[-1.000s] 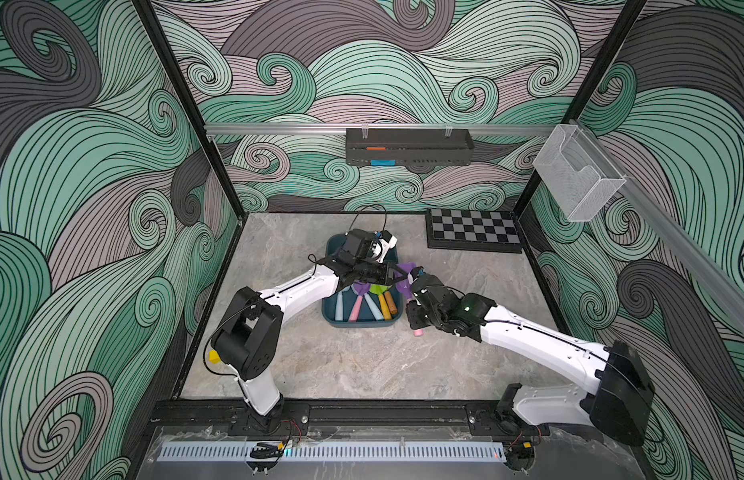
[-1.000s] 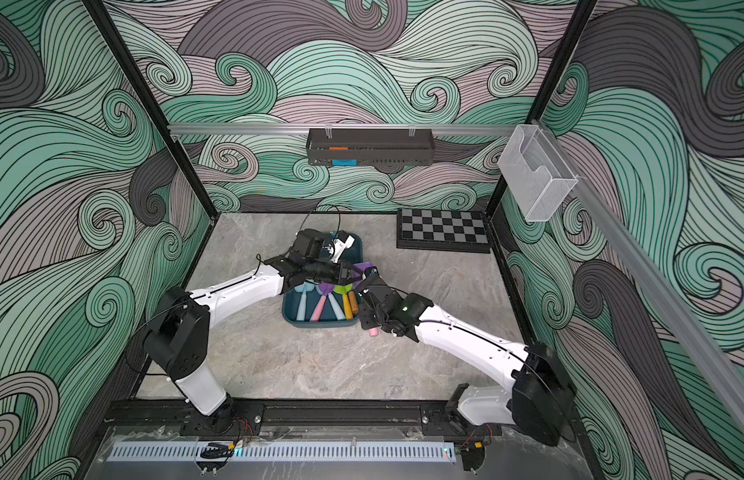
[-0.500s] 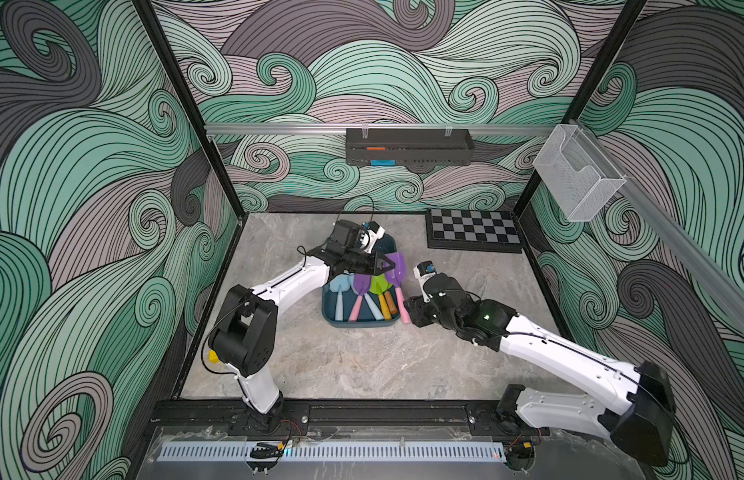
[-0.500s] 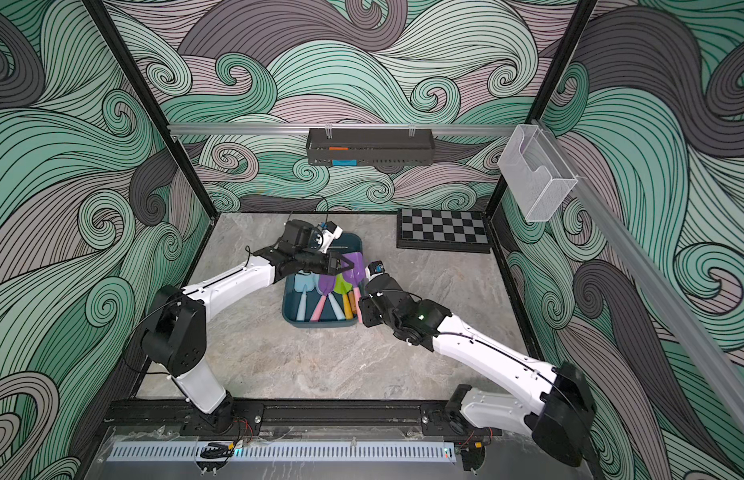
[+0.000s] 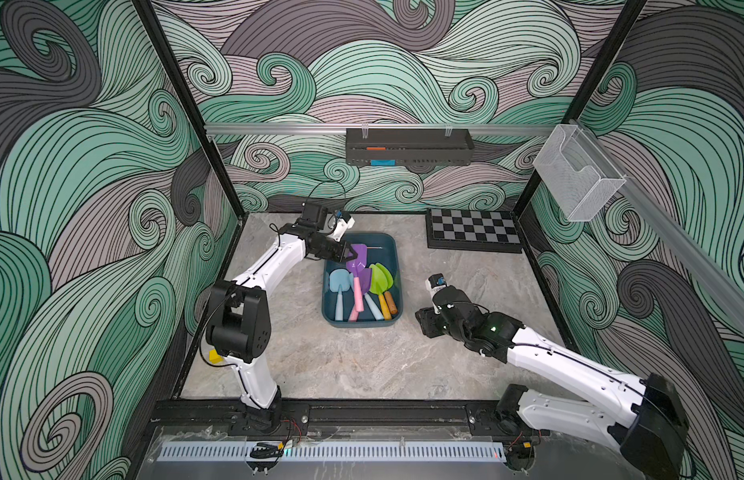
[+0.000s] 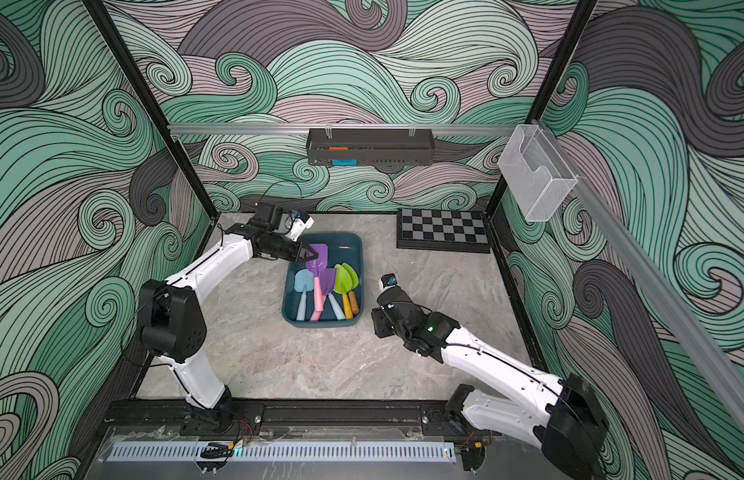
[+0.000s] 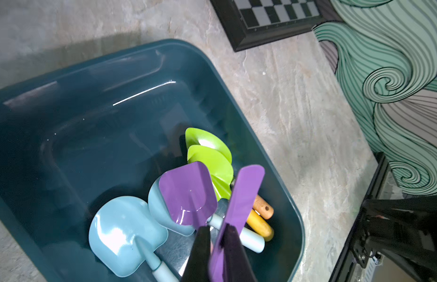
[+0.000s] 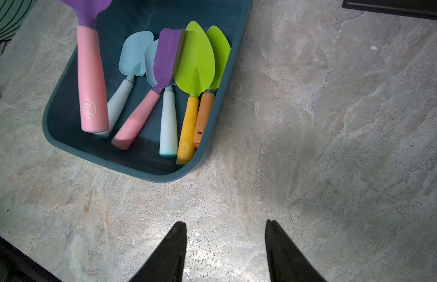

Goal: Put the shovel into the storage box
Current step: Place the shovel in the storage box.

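Observation:
The dark teal storage box (image 5: 397,266) (image 6: 353,245) (image 8: 149,174) sits mid-table. My left gripper (image 5: 350,255) (image 6: 308,254) (image 7: 216,228) is shut on the blade of a purple shovel (image 5: 359,254) (image 7: 244,193) with a pink handle (image 8: 91,80). That shovel slants down over the box's left side. Several other shovels lie inside: two light blue ones (image 5: 340,284), a second purple one (image 5: 367,280) and green ones (image 5: 380,278). My right gripper (image 5: 424,322) (image 6: 378,322) (image 8: 226,222) stands open and holds nothing, low over bare table to the right of the box's near corner.
A chessboard (image 5: 474,230) lies at the back right of the table. A long black tray (image 5: 408,146) hangs on the back wall's rail. A white wire basket (image 5: 576,174) hangs on the right rail. Black frame posts edge the marble table.
My right gripper has opened and drawn back from the box to the right. My left gripper, still holding the purple shovel, has shifted toward the box's far left.

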Motion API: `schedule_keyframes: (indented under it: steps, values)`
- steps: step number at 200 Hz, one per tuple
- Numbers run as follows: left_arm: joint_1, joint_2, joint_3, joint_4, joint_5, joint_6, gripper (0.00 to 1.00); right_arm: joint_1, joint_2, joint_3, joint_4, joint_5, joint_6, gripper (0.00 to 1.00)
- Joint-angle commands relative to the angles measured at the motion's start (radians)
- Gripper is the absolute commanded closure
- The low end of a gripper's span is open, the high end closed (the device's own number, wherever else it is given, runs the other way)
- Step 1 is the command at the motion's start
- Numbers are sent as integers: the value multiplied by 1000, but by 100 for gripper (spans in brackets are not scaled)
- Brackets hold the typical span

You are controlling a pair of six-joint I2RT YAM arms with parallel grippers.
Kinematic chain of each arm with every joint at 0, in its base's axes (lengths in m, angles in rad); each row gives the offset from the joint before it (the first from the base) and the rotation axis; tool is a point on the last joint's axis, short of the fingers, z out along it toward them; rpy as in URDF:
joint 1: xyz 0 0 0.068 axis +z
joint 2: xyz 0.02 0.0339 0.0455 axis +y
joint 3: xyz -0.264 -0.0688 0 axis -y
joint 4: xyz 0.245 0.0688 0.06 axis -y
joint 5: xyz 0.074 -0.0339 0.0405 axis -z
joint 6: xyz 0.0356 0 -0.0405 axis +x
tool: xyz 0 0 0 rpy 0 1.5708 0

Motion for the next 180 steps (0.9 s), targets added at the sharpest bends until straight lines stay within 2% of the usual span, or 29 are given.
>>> schedule_keyframes:
  steps: [1, 34, 85, 124, 180]
  values:
    - [7, 74, 74, -93, -27, 100, 100, -15, -39, -30, 5, -8, -2, 45]
    - [10, 205, 164, -169, -38, 105, 100, -33, -65, -76, 5, -23, 12, 45]
    - [11, 273, 148, -151, -39, 84, 96, -56, -63, -103, 5, -30, 14, 44]
    - [9, 256, 140, -152, -46, 72, 79, -74, -52, -111, 24, -51, 14, 42]
    - [9, 166, 182, -218, -115, 62, 66, -84, -57, -115, 34, -72, 5, 41]
